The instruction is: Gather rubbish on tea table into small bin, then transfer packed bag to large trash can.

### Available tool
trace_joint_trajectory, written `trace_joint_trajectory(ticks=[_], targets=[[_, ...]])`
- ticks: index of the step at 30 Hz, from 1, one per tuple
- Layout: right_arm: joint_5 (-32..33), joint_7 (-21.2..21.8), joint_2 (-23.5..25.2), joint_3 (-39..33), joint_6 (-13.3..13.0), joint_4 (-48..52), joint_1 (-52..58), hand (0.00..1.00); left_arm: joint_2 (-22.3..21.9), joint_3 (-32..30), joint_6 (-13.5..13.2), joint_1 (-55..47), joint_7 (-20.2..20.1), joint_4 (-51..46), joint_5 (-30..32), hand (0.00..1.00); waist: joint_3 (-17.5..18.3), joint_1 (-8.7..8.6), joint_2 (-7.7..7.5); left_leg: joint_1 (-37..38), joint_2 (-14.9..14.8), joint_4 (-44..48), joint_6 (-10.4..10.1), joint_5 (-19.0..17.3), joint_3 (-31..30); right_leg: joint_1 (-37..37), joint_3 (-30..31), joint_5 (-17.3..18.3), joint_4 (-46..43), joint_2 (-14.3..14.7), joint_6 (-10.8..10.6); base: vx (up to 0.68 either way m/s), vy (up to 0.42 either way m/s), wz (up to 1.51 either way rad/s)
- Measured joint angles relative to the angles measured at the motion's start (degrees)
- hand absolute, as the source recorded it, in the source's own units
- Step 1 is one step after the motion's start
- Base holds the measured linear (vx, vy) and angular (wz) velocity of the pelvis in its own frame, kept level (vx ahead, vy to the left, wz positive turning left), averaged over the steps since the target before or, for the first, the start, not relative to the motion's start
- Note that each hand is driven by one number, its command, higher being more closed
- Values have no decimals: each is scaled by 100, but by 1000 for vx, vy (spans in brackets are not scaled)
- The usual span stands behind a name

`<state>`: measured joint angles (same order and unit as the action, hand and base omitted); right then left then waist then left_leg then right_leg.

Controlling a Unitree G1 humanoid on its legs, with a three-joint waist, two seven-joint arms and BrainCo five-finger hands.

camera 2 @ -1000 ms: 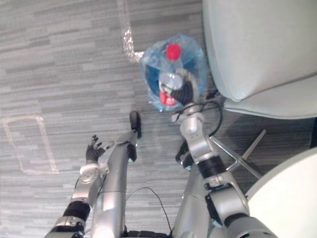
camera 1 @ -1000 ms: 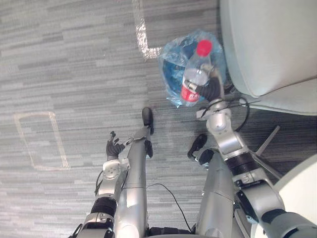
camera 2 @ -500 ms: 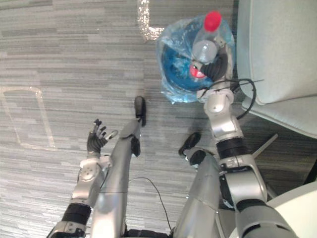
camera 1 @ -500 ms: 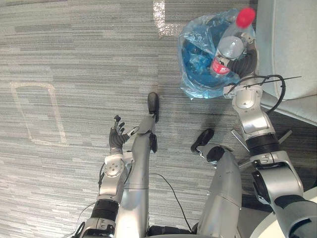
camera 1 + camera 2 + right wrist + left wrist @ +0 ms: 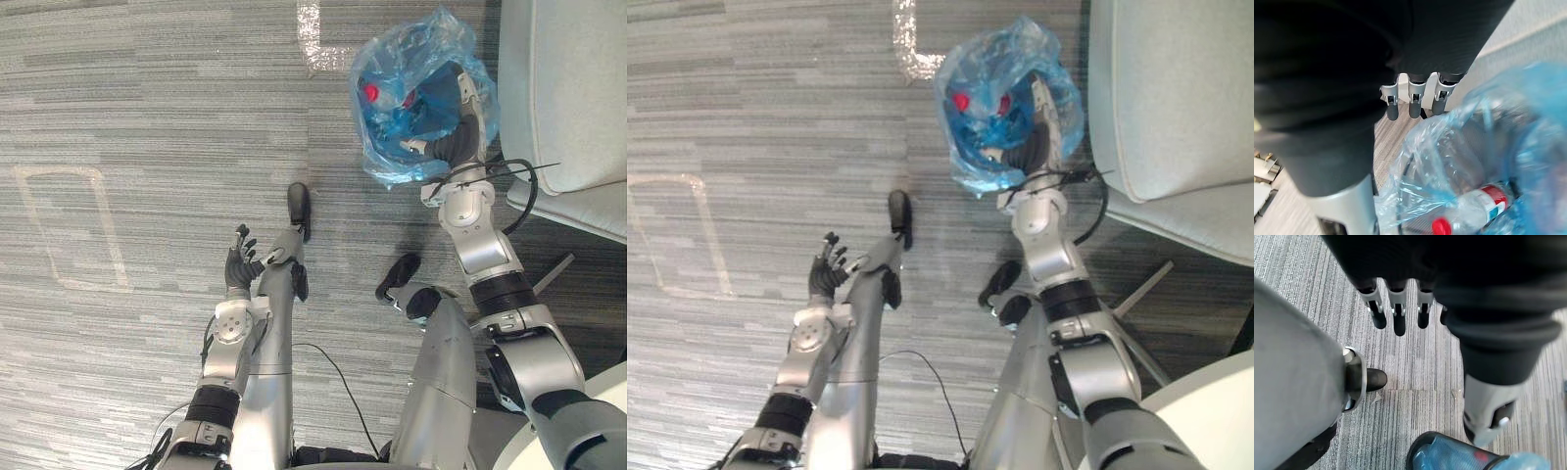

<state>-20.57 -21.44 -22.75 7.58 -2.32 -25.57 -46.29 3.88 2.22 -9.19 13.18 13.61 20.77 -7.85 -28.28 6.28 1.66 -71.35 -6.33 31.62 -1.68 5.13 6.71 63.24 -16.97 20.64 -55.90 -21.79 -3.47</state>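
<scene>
A small bin lined with a blue plastic bag [image 5: 392, 157] stands on the carpet beside a pale seat. Inside it lies a clear bottle [image 5: 1471, 213] with a red cap [image 5: 370, 93] and red label. My right hand [image 5: 458, 125] hovers over the bin's rim nearest the seat, its fingers [image 5: 1413, 103] straight and holding nothing. My left hand [image 5: 238, 269] hangs over bare carpet to the left with fingers [image 5: 1396, 316] straight and empty; the bin's bagged rim [image 5: 1449, 458] shows past it.
A pale upholstered seat [image 5: 568, 88] fills the upper right, close against the bin. The white round table's edge [image 5: 1205, 421] is at the lower right, with a thin metal leg [image 5: 1136, 292] near it. White tape marks [image 5: 69, 225] lie on the grey carpet.
My right hand let go of the bottle, which dropped from above the rim into the bag. Its fingers went from curled to straight. The camera view shifted.
</scene>
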Motion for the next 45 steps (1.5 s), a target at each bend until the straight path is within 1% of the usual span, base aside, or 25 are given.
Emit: trace_joint_trajectory(ticks=[4,6,7,8,9,11,13,14,17,19,23,24,27,28,29,32,38,45], targets=[[-542,80,-72,312,-5,0,204,0,13,15,2,41,3,127,113,0,17,-5,-9,59,-42,-12,0,0,36,-28,46,-11,24,49,13,-70,10,-7],[-886,208,-82,641,-7,-46,375,0,125,-47,-27,327,4,695,115,0,120,-25,-46,55,-86,-109,-1,0,68,-25,5,-17,89,83,24,-59,10,0],[-930,271,-63,765,-12,-92,399,0,174,-62,-34,428,15,909,115,0,152,-42,-64,59,-94,-146,-6,4,73,-25,-11,-23,117,90,32,-44,9,-1],[-1112,296,23,935,-28,-278,380,0,233,-93,-40,540,30,1174,111,0,197,-82,-103,60,-110,-165,-9,47,68,-26,-21,-27,140,111,35,-37,10,-3],[-1151,301,66,1036,-34,-420,361,0,292,-122,-38,609,43,1331,110,0,207,-97,-119,58,-112,-158,-4,72,64,-26,-20,-27,143,117,35,-43,16,-3],[-1338,316,92,1147,-34,-735,300,0,369,-124,-41,726,98,1547,106,0,207,-118,-121,42,-107,-157,-2,121,64,-24,-30,-27,169,124,35,-36,18,1],[-1558,328,177,1173,53,-1091,193,0,430,-129,-38,841,111,1765,98,0,207,-130,-122,25,-103,-161,15,134,57,-22,-41,-27,185,127,34,-39,24,2],[-1578,333,201,1177,81,-1192,152,0,442,-131,-39,880,121,1840,98,0,207,-131,-122,19,-103,-163,-13,115,55,-19,-44,-27,188,128,34,-61,30,0],[-1764,331,261,1225,137,-1500,-56,0,456,-201,-51,947,141,1945,75,0,225,-134,-140,-97,-97,-215,-9,109,50,109,-40,-36,189,131,31,-61,30,0],[-1769,326,304,1251,206,-1861,-286,0,444,-286,-64,1080,158,2035,-29,0,227,-136,-142,-229,-91,-249,-11,124,47,248,-50,-42,183,131,26,-59,34,5],[-1775,323,472,1172,332,-2191,-470,0,445,-304,-78,1163,240,2086,-133,0,227,-147,-143,-334,-55,-243,3,195,46,355,-54,-40,157,95,24,-44,33,5],[-1775,323,511,1151,355,-2298,-507,100,438,-303,-122,1166,241,2093,-135,0,227,-149,-143,-350,-41,-242,4,197,41,372,-52,-36,139,80,21,-43,31,8],[-1777,228,631,1043,403,-2312,-537,100,435,-310,-182,1182,242,2091,-147,0,229,-155,-142,-417,-21,-253,30,172,14,418,-44,-29,113,73,17,-95,55,7],[-1760,213,689,854,406,-2507,-741,100,419,-346,-190,1214,241,2088,-258,0,255,-131,-161,-508,-7,-254,37,166,51,538,-24,-18,37,34,18,-200,105,9],[-1740,205,690,838,406,-2507,-760,100,413,-335,-248,1209,240,2090,-257,0,256,-117,-162,-512,-8,-253,36,166,52,538,-29,-18,32,33,19,-175,89,8],[-1720,200,704,841,406,-2510,-708,100,404,-315,-290,1211,240,2088,-257,0,256,-110,-161,-522,-8,-244,36,168,53,544,-29,-19,27,30,19,-66,37,0],[-1630,236,799,847,388,-2445,-589,100,415,-292,-205,1214,250,2049,-256,0,257,-105,-161,-524,-9,-236,31,173,50,560,-17,-18,10,33,20,-64,30,-1],[-1428,220,814,830,365,-1888,-416,100,414,-290,-159,1214,242,2042,-243,0,257,-106,-160,-465,-17,-137,34,174,34,487,17,-16,-69,34,23,-73,31,0]])
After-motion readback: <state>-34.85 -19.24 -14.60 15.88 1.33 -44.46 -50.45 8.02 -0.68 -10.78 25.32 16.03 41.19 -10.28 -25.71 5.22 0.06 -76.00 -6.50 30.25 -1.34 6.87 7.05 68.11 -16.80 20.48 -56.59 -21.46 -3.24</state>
